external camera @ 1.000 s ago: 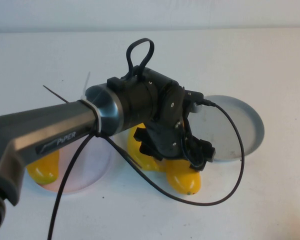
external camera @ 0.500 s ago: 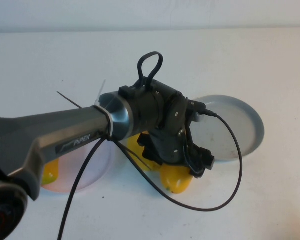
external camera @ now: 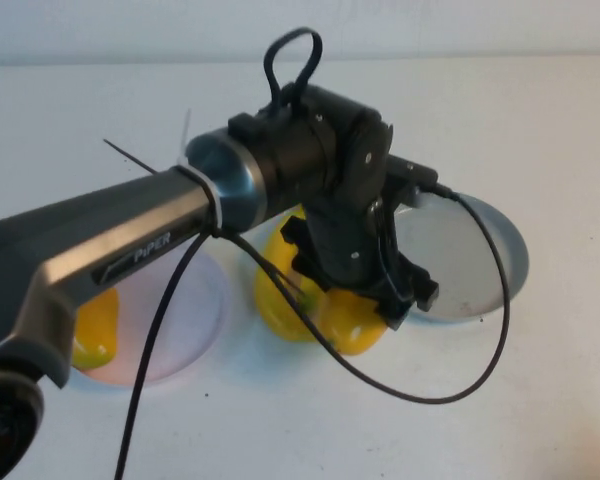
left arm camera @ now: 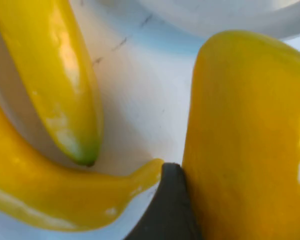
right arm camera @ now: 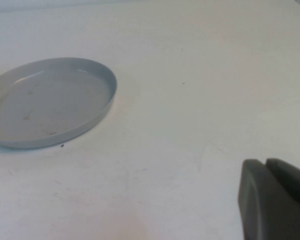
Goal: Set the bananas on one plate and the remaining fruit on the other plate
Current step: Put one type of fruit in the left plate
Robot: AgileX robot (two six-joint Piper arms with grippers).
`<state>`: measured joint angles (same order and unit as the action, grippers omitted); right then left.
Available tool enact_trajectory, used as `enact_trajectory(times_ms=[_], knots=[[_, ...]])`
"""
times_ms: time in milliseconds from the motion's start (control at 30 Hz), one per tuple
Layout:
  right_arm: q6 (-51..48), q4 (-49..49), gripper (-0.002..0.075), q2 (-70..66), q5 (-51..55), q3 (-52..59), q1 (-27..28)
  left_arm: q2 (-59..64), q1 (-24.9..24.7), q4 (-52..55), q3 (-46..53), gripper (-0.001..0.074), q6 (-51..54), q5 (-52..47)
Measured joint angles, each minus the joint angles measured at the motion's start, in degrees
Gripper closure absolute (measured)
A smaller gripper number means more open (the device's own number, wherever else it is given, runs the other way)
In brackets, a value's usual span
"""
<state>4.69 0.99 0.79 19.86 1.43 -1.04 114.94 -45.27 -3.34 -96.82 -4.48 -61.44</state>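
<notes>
The pink plate point(external camera: 175, 330), at 8 o'clock, already carries 1 glossy mango point(external camera: 95, 325); mid-desk, the left gripper point(external camera: 355, 310) straddles the 2nd plump mango point(external camera: 352, 325), jaws wide, beside 2 slim curved bananas point(left arm camera: 55, 75); the grey plate point(external camera: 480, 260), at 3 o'clock, lies bare; the right gripper point(right arm camera: 277, 200), closed, hovers beyond it.

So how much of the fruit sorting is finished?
One mango already lies on the pink plate. The left gripper is down on the second mango, a finger against it; a firm grip isn't clear. Both bananas lie on the table, the grey plate is empty, and the right gripper is shut, parked beside it.
</notes>
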Motion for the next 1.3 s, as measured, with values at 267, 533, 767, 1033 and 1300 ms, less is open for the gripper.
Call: enact_trajectory(times_ms=[267,533,767,1033,1300], knots=[[0.0,0.0,0.0743,0.0,0.0,0.0,0.0,-1.9,0.1,6.5,-9.8,0.0199,0.8,-8.3],[0.0,0.0,0.0743,0.0,0.0,0.0,0.0,-9.5,6.4,12.6,1.0,0.0199,-1.8,-8.7],[0.0,0.0,0.0743,0.0,0.0,0.0,0.0,-12.3,15.5,13.1,11.6,0.0199,-4.3,-8.9],[0.0,0.1,0.0743,0.0,0.0,0.0,0.0,-11.9,18.7,13.1,16.3,0.0199,-4.5,-1.8],[0.0,0.1,0.0743,0.0,0.0,0.0,0.0,-9.1,19.4,13.1,16.3,0.0199,-4.5,-0.9]])
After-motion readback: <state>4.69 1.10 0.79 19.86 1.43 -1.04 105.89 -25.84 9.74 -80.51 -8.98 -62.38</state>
